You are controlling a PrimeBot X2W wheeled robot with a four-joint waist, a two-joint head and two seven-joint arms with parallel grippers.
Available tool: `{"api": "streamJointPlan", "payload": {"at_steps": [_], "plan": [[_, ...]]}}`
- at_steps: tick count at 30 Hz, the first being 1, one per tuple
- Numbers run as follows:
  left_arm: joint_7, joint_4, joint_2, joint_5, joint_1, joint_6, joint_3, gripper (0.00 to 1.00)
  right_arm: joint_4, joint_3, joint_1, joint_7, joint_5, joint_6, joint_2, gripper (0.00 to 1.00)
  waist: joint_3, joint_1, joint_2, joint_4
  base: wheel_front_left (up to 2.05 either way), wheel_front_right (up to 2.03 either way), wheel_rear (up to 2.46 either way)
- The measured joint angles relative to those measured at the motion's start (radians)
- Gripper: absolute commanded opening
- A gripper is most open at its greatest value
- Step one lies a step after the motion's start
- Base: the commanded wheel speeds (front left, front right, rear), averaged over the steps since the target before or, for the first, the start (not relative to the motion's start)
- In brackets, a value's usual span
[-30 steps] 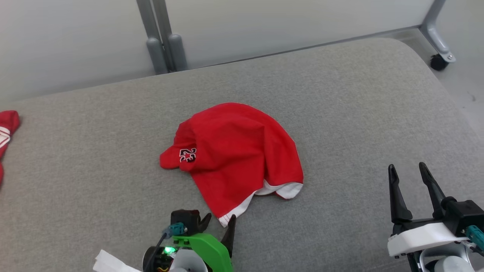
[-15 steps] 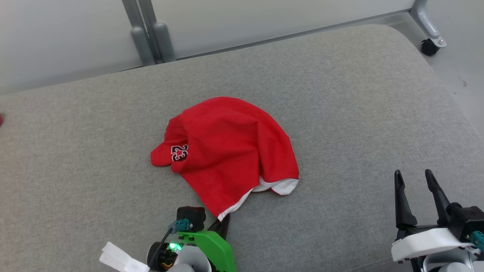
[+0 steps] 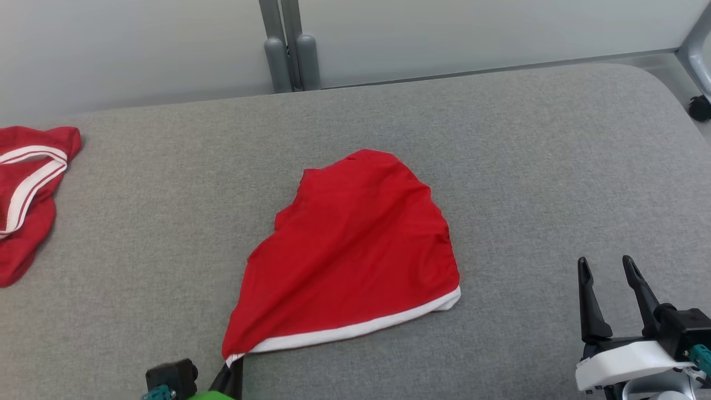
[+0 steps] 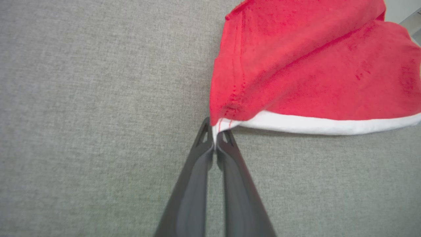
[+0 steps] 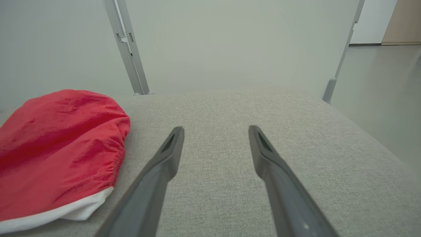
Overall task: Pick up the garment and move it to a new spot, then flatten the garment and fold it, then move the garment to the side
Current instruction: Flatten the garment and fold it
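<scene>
The garment [image 3: 355, 250] is red with a white hem and lies on the grey cushioned surface [image 3: 527, 166], stretched toward its near-left corner. My left gripper [image 3: 236, 364] sits at the bottom edge of the head view, shut on that white-hemmed corner. In the left wrist view the left gripper [image 4: 215, 136] pinches the corner of the garment [image 4: 312, 65], which fans out to the upper right. My right gripper [image 3: 611, 278] stands open at the lower right, apart from the cloth. Its wrist view shows the right gripper [image 5: 215, 131] open over bare cushion, with the garment [image 5: 59, 148] to its left.
Another red garment with white bands [image 3: 28, 189] lies at the far left of the surface. Grey metal posts [image 3: 289, 50] rise behind the far edge. A caster wheel [image 3: 699, 108] stands on the floor at the right, past the cushion's rounded corner.
My left gripper has shut on the garment's hem corner and pulled it toward the near left, spreading the bunched cloth out. The head camera has shifted. The right gripper stays open.
</scene>
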State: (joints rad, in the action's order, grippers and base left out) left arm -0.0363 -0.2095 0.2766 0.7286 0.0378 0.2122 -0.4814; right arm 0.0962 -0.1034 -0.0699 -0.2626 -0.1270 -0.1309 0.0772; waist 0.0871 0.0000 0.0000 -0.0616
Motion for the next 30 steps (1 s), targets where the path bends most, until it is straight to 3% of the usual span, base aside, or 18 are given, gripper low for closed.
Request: {"api": "streamJointPlan", "payload": {"at_steps": [3,4,5,6,9,12,15,17,20,23,25,30], "plan": [[-0.015,0.029,0.002,0.002,0.04,0.015,0.002,0.0,0.002,0.0,0.0,0.0,0.0,0.0,0.002,1.0,0.002,0.0,0.0,0.014,0.0,0.0,0.0],[-0.032,0.035,-0.003,0.001,0.044,0.019,0.008,0.18,0.002,0.0,0.001,0.0,0.0,0.0,0.003,1.0,0.004,0.0,0.0,0.016,0.0,0.0,0.0],[-0.043,0.035,-0.007,-0.001,0.044,0.021,0.006,0.49,0.003,-0.001,0.001,0.0,0.0,0.0,0.004,1.0,0.007,0.0,0.0,0.018,0.0,0.0,0.0],[-0.053,0.033,-0.01,-0.005,0.045,0.025,0.005,1.0,0.003,-0.001,0.001,0.0,0.0,0.0,0.005,1.0,0.008,0.0,0.0,0.019,0.0,0.0,0.0],[-0.07,0.025,-0.009,-0.016,0.061,0.067,0.019,1.0,0.002,0.002,0.003,0.0,0.002,0.0,0.01,1.0,0.009,0.0,0.0,0.015,0.0,0.0,0.0],[-0.04,0.022,0.052,-0.055,0.112,0.153,0.038,1.0,-0.002,-0.003,0.004,0.0,0.004,0.0,0.012,1.0,0.008,0.0,0.0,-0.001,0.0,0.0,0.0],[-0.012,0.092,0.098,-0.075,0.141,0.209,0.053,1.0,-0.005,-0.006,0.005,0.0,0.004,0.0,0.012,1.0,0.009,0.0,0.0,-0.017,0.0,0.0,0.0],[-0.01,0.186,0.114,-0.105,0.119,0.21,0.044,1.0,-0.006,-0.007,0.005,0.0,0.004,0.0,0.012,1.0,0.01,0.0,0.0,-0.027,0.0,0.0,0.0],[0.052,0.308,0.119,-0.178,0.027,0.175,-0.052,1.0,-0.003,0.001,0.005,0.0,0.004,0.0,0.01,1.0,0.01,0.0,0.0,-0.043,0.0,0.0,0.0],[0.143,0.358,0.075,-0.243,-0.119,0.102,-0.187,1.0,0.001,0.009,0.012,0.0,0.004,0.0,0.005,1.0,0.013,0.0,0.0,-0.06,0.0,0.0,0.0],[0.209,0.336,0.019,-0.283,-0.224,0.036,-0.286,1.0,0.004,0.022,0.024,0.0,0.004,0.0,0.003,1.0,0.016,0.0,0.0,-0.074,0.0,0.0,0.0],[0.285,0.181,-0.102,-0.302,-0.397,-0.089,-0.407,1.0,0.009,0.042,0.061,0.0,-0.001,0.0,-0.005,1.0,0.031,0.0,0.0,-0.119,0.0,0.0,0.0]]}}
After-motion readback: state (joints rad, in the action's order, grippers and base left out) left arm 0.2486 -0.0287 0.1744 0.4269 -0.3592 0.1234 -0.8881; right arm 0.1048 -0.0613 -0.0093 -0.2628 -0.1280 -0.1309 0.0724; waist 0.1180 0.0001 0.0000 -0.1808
